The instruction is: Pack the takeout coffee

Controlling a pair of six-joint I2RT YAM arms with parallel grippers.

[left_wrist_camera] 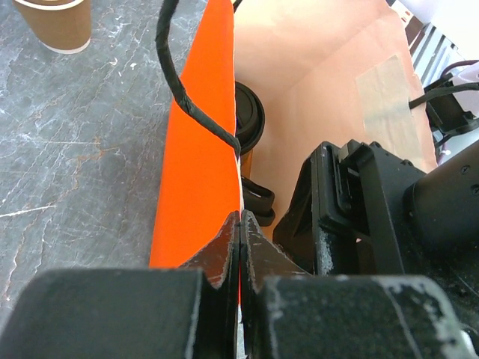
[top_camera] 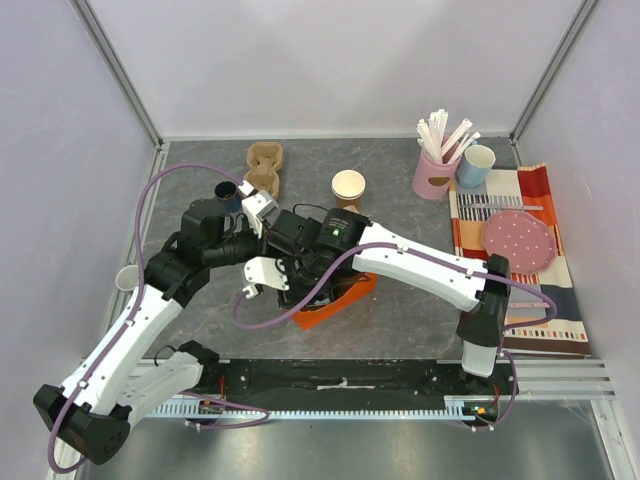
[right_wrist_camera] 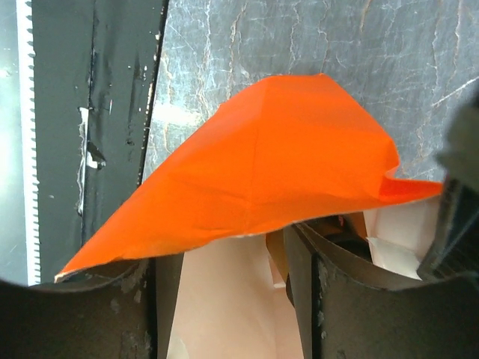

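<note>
Lidded kraft cup lay inside the orange bag, just ahead of the left gripper pinching the bag's wall, while the right gripper, reaching into the bag, had its jaws parted.

I note the orange paper bag is matt and creased outside and plain tan kraft inside, with a twisted black cord handle. The round black plastic lid is smooth and faintly glossy, and the brown kraft paper cup is matt. The grey marble-patterned tabletop shows a low sheen; the black fingers of my left gripper are scuffed and chalky.
</note>
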